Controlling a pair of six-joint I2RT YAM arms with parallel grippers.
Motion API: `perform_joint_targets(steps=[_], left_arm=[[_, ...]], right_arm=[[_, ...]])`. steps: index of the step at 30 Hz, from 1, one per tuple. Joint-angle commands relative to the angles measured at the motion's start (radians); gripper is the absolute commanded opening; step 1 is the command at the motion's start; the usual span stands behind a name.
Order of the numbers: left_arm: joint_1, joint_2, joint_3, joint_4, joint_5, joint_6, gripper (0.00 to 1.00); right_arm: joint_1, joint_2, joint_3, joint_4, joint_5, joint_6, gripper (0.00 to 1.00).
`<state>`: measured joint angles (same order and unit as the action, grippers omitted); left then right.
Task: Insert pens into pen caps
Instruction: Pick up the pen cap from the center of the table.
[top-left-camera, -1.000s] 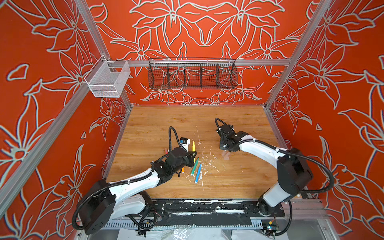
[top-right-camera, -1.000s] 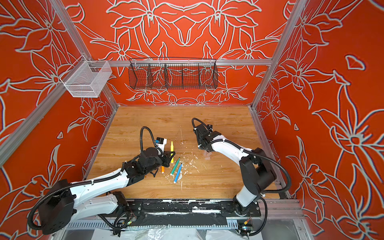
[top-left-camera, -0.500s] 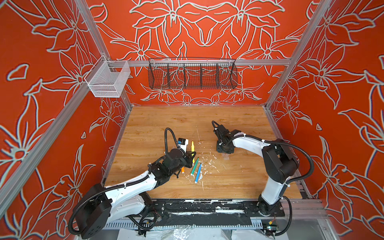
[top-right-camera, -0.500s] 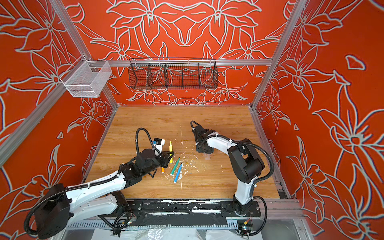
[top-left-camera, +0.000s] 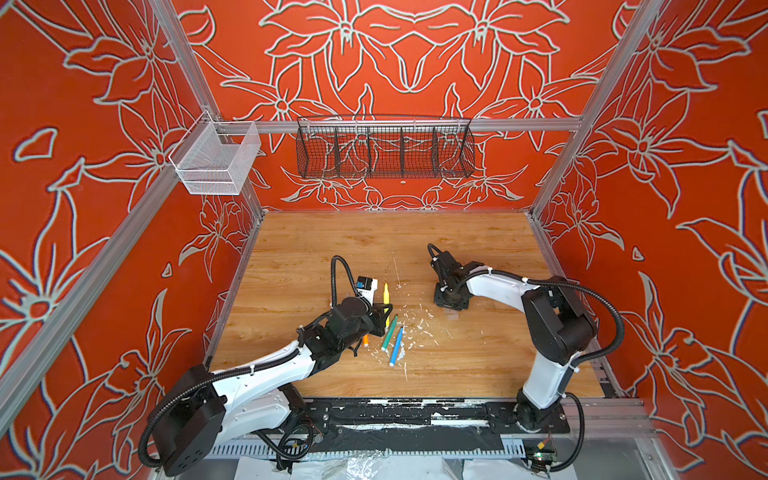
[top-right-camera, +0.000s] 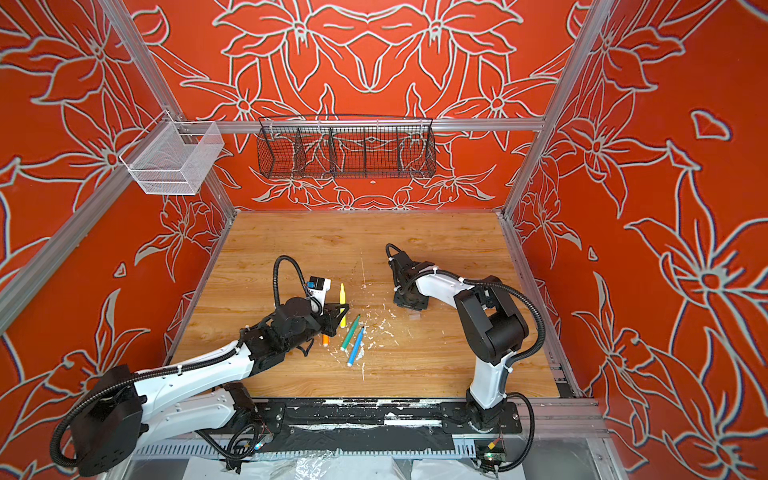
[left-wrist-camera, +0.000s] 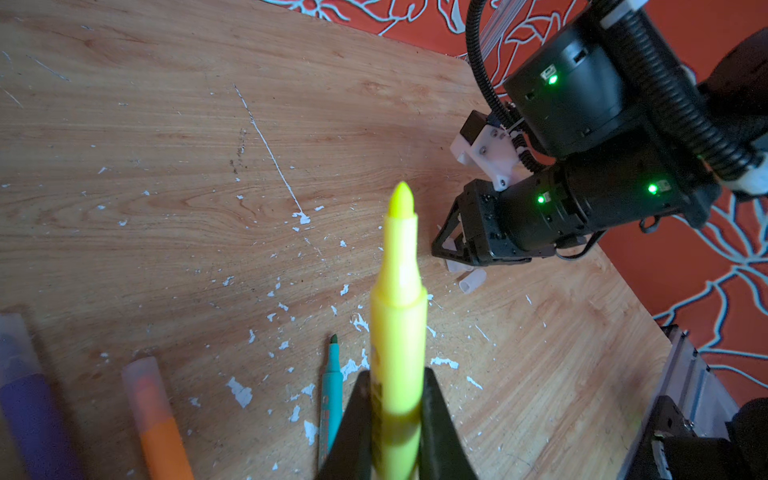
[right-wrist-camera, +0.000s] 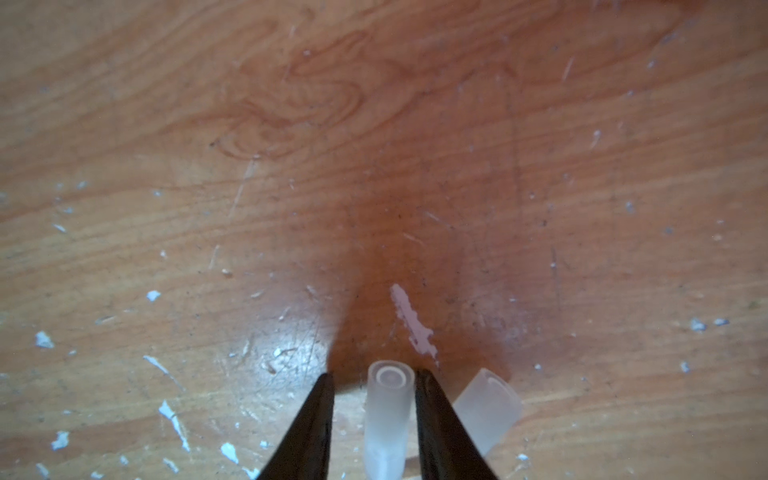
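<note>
left gripper (left-wrist-camera: 395, 376) is clamping the yellow pen (left-wrist-camera: 399, 291) mid-barrel, bare tip pointing out ahead, apparently clear of the table (left-wrist-camera: 166, 124); right gripper (right-wrist-camera: 374, 374) is straddling a pen cap (right-wrist-camera: 388, 411) lying on the wood, mouth end pointing away from the wrist; one finger is touching it, a gap is showing at the other, so jaws apart, nothing gripped yet; step in hand looks like the cap pick-up for the yellow pen; next move is calling for a square squeeze, a lift, then turning the mouth toward the tip and lining up both axes before pushing; second cap (right-wrist-camera: 488, 411) is lying just beside the outer face of one finger, likely to get nudged; green pen (top-left-camera: 390, 332) and blue pen (top-left-camera: 397, 347) are lying uncapped just beside the left gripper; orange pen (left-wrist-camera: 162, 432) and purple pen (left-wrist-camera: 29, 415) are looking capped; bare wood between the arms and toward the back is giving room to meet; both caps are sitting well in from the table edges
</note>
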<state>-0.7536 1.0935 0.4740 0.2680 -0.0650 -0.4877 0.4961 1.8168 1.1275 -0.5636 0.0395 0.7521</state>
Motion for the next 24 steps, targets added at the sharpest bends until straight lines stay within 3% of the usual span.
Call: perform_joint_targets(steps=[1,3,8,18,24], left_arm=[[0.002,0.012,0.029,-0.003,0.007,-0.008,0.00],[0.002,0.013,0.032,-0.008,0.003,-0.006,0.00],[0.002,0.008,0.035,-0.014,0.002,-0.005,0.00],[0.002,0.001,0.040,-0.028,-0.006,-0.003,0.00],[0.003,0.006,0.043,-0.030,-0.001,-0.002,0.00]], right_arm=[[-0.020,0.078,-0.032,0.013,-0.075,0.044,0.28],[-0.021,0.075,-0.035,0.010,-0.073,0.045,0.23],[-0.019,0.034,-0.063,0.025,-0.062,0.046,0.23],[-0.016,0.061,-0.059,-0.009,-0.077,0.011,0.25],[-0.008,0.044,-0.068,-0.009,-0.064,0.003,0.32]])
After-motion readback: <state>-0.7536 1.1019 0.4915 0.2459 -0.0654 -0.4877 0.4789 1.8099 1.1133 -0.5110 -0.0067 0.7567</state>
